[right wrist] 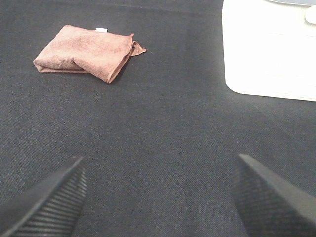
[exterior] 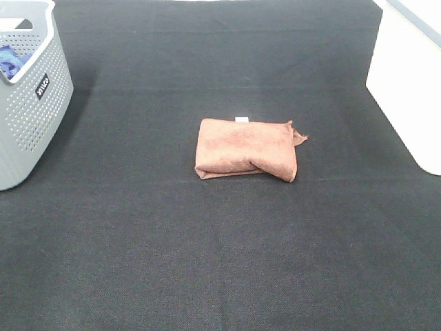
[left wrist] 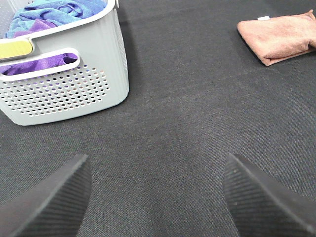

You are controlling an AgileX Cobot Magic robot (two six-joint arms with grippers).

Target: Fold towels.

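The reddish-brown towel (exterior: 246, 149) lies folded into a small rectangle in the middle of the black table, a small white tag at its far edge and one corner sticking out at its right. It also shows in the left wrist view (left wrist: 281, 35) and the right wrist view (right wrist: 85, 51). Neither gripper shows in the exterior high view. My left gripper (left wrist: 158, 197) is open and empty over bare table, well away from the towel. My right gripper (right wrist: 160, 197) is open and empty over bare table, also apart from the towel.
A grey perforated basket (exterior: 31, 103) stands at the far left, holding blue and purple cloths (left wrist: 54, 15). A white box (exterior: 410, 83) stands at the far right edge and shows in the right wrist view (right wrist: 269, 47).
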